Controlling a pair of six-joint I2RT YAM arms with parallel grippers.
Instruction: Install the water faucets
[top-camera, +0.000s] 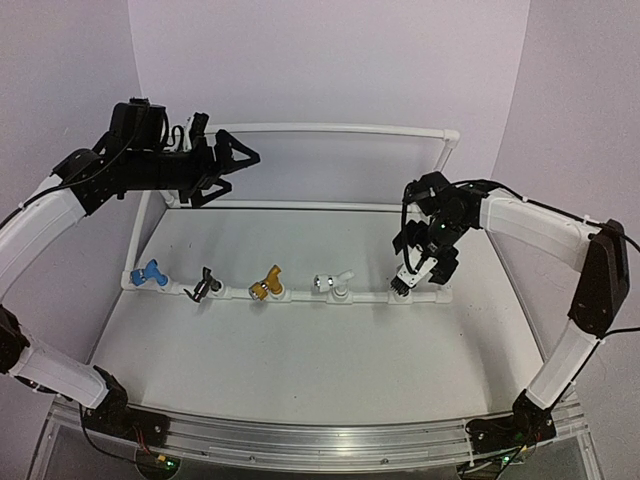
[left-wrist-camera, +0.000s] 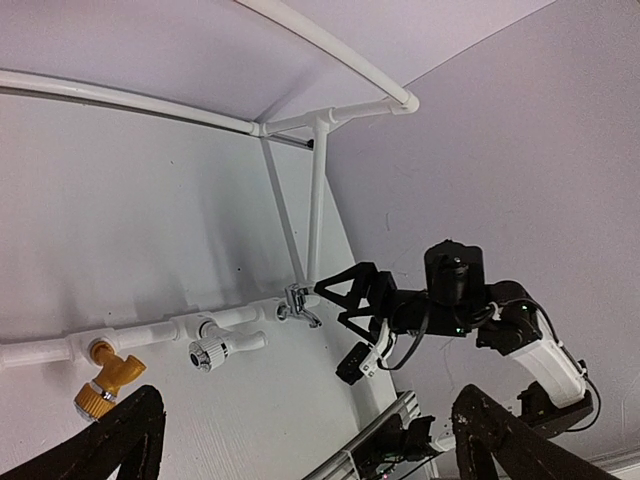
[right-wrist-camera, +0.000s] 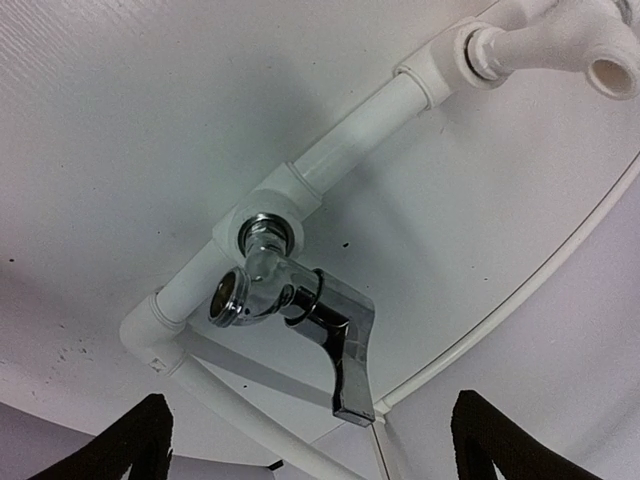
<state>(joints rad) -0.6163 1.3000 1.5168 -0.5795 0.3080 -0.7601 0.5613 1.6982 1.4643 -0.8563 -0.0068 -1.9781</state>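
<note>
Five water faucets sit in a row on the front white pipe (top-camera: 300, 295): blue (top-camera: 149, 273), black (top-camera: 206, 285), gold (top-camera: 268, 285), white (top-camera: 333, 285) and shiny silver (top-camera: 402, 286). My right gripper (top-camera: 425, 272) hovers open just over the silver faucet (right-wrist-camera: 290, 300). That faucet is seated in a pipe tee, and its handle hangs between my fingers without touching them. My left gripper (top-camera: 235, 172) is open and empty, raised high at the back left, far from the row. Its camera shows the gold (left-wrist-camera: 105, 380), white (left-wrist-camera: 215, 348) and silver (left-wrist-camera: 297, 305) faucets and the right gripper (left-wrist-camera: 330, 302).
The white pipe frame rises at the back with a top rail (top-camera: 330, 128) and a corner post (top-camera: 450, 150). A side pipe (top-camera: 140, 235) runs along the left. An aluminium rail (top-camera: 320, 440) lines the table's near edge between the arm bases.
</note>
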